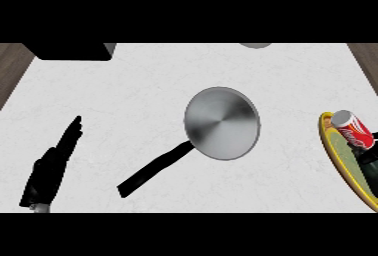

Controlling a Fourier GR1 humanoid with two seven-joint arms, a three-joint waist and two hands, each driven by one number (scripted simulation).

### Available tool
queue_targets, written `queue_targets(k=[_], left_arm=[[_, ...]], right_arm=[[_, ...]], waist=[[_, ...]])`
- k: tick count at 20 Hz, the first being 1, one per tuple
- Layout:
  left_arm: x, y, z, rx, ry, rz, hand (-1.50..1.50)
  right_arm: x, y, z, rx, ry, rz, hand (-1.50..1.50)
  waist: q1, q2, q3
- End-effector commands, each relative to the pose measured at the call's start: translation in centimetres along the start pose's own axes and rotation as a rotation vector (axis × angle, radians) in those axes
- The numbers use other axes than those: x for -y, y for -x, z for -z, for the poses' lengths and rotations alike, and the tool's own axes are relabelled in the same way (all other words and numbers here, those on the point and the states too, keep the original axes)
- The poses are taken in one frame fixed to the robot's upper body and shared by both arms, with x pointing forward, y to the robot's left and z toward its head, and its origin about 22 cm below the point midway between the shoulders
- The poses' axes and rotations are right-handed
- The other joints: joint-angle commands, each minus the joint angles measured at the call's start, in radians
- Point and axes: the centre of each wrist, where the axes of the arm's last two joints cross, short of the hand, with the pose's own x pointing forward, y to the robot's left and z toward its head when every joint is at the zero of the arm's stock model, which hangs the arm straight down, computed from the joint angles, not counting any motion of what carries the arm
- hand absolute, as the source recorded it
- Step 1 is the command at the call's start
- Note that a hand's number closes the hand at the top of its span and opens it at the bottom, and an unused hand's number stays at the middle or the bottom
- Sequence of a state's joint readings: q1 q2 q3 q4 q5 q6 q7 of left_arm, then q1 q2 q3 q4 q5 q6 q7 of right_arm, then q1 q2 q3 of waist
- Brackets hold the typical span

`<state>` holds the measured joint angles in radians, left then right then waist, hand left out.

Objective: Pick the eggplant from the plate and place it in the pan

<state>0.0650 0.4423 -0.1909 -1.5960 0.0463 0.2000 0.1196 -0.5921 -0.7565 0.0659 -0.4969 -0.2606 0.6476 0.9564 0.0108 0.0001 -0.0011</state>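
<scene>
Silver pan (221, 123) sits empty on the desk (133, 90), so nothing is moved yet. Left hand (50, 167) rests, fingers straight and together. Dark lump on the plate (341, 150) by the soda can (353, 128) may be the eggplant (368, 161)

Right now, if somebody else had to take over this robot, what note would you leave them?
The left hand is open with straight fingers, resting at the counter's left and holding nothing.
The right hand shows only partly at the right edge.
The pan sits mid-counter with nothing in it, its black handle pointing to the lower left.
The plate is at the right edge, partly cut off. A red can lies on it. A dark shape next to the can may be the eggplant, but I cannot tell.
Done: nothing yet.
Left: lift the eggplant off the plate and set it in the pan.
</scene>
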Motion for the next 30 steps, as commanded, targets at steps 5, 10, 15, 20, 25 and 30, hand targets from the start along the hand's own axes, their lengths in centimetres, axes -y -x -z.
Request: queue_targets(k=[5, 10, 15, 20, 25, 30], left_arm=[[0.7, -0.5, -0.2, -0.016, 0.010, -0.004, 0.00], [0.0, -0.5, 0.1, -0.004, -0.017, 0.008, 0.00], [-0.2, 1.0, -0.5, -0.016, 0.000, 0.003, 0.00], [0.7, 0.0, 0.5, -0.004, -0.004, 0.010, 0.00], [0.9, 0.2, 0.0, -0.006, -0.018, 0.004, 0.00], [-0.3, 1.3, -0.2, -0.012, -0.003, 0.001, 0.00]], right_arm=[[-1.9, -0.9, 1.6, -0.112, -0.064, -0.071, -1.50], [-2.1, 1.1, 2.7, -0.133, -0.055, -0.072, -1.50], [-3.4, 1.0, 3.9, -0.132, -0.052, -0.056, -1.50], [-3.0, -0.4, 2.7, -0.108, -0.041, -0.043, -1.50], [-5.6, 1.2, 5.7, -0.046, -0.017, 0.060, 1.50], [-5.4, 1.9, 6.1, -0.031, -0.068, 0.092, 1.50]], waist=[[-0.003, 0.000, 0.001], [-0.012, -0.003, 0.001], [-0.009, -0.002, 0.000], [-0.007, 0.000, 0.001], [-0.011, -0.001, 0.001], [-0.009, 0.000, 0.000]])
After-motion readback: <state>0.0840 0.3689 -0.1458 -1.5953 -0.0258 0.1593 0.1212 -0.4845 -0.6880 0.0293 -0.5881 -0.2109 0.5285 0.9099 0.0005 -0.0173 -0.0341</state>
